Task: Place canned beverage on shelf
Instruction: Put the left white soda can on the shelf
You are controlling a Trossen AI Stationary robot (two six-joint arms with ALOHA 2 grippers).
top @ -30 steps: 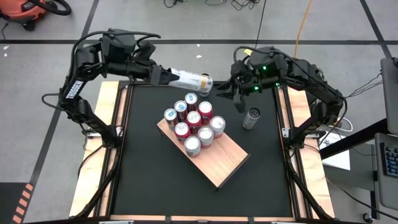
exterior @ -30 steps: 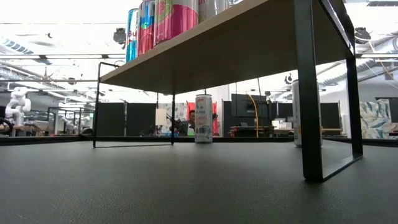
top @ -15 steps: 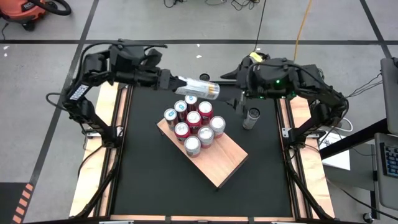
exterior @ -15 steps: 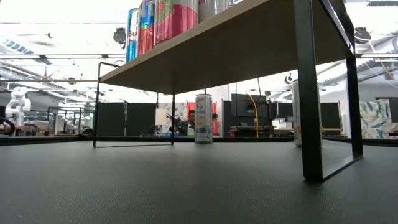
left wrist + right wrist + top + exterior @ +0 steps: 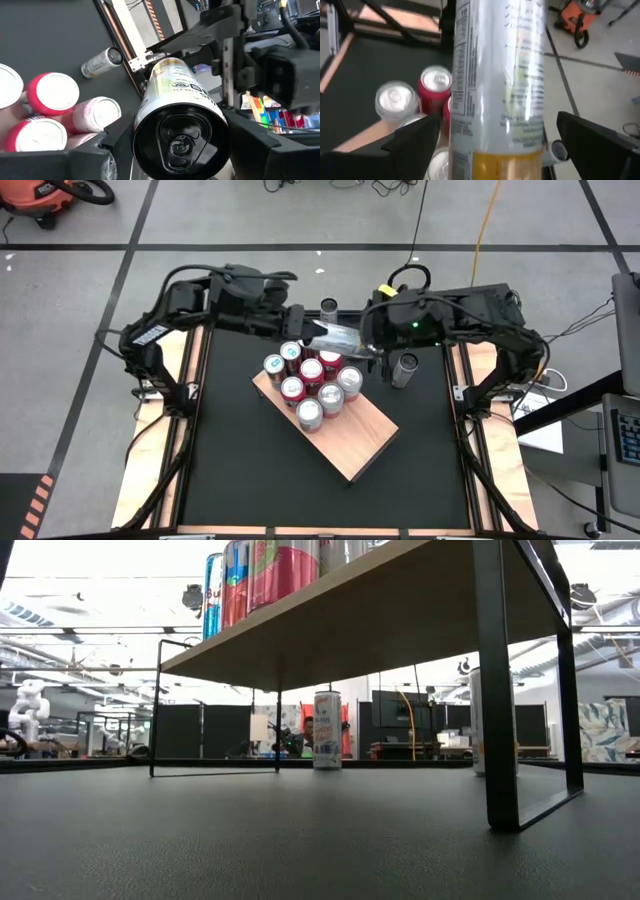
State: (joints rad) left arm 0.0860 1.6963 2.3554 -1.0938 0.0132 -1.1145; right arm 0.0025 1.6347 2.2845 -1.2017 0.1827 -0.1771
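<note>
**Can held lying above the shelf's back corner, between both grippers**

The shelf [image 5: 345,442] sits askew on the black table [image 5: 240,470], one corner toward the back. Nine cans [image 5: 312,385] crowd its back end; the near half of the board is bare wood, open on three sides. Black table surface lies clear to the left of the shelf and in front of it. To the right, one grey can [image 5: 403,368] stands on the table near the right rail, and another can [image 5: 329,307] stands at the table's back edge. From table height the shelf shows as a pale slab on thin black legs [image 5: 497,690], with room under it and a white can [image 5: 327,730] standing beyond.

The left gripper [image 5: 300,327] clamps the held can [image 5: 337,335] at its top end, fingers either side of the rim in the left wrist view. The can lies sideways in the air, over the back cans of the cluster. It is slim, white and silvery with small print and a yellow-gold band [image 5: 507,162]. The right gripper [image 5: 372,343] meets it from the right, its fingers [image 5: 412,137] spread wide on both sides of the can's body, not pressing it.
</note>
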